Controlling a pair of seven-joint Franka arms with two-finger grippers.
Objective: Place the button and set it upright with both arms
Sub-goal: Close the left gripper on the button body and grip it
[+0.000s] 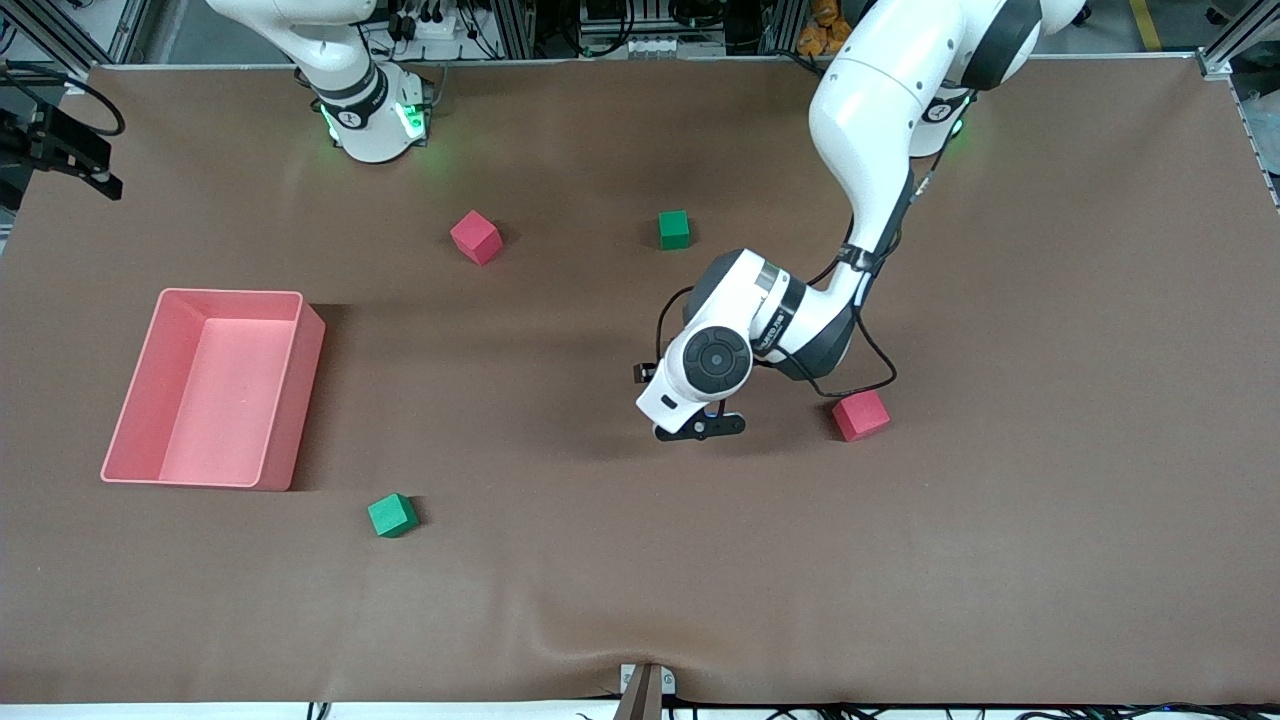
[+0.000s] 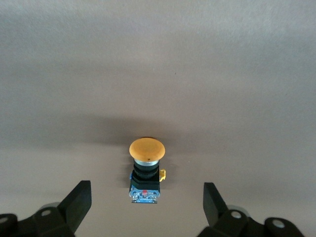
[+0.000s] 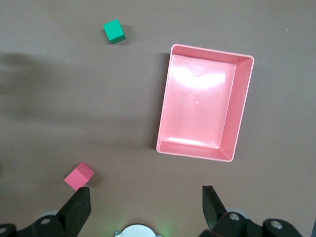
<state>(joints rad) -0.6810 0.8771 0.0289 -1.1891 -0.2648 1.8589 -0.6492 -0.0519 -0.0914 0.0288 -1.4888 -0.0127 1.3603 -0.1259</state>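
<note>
Brown table; button lower centre, on its side between wide left gripper; right gripper wide, high over bin.

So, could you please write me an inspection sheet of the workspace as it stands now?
Surface: brown mat, a ripple at the edge nearest the front camera.
Job's things: button lying on its side on the mat, orange cap showing, untouched.
Clutter: pink bin with nothing in it, toward the right arm's end; two red cubes; two green cubes.
Grippers: left gripper open, low over the button; right gripper open, high over the bin area, waiting.
Cables: black cable looping along the left arm's wrist.
Surroundings: frames and wiring past the bases.
</note>
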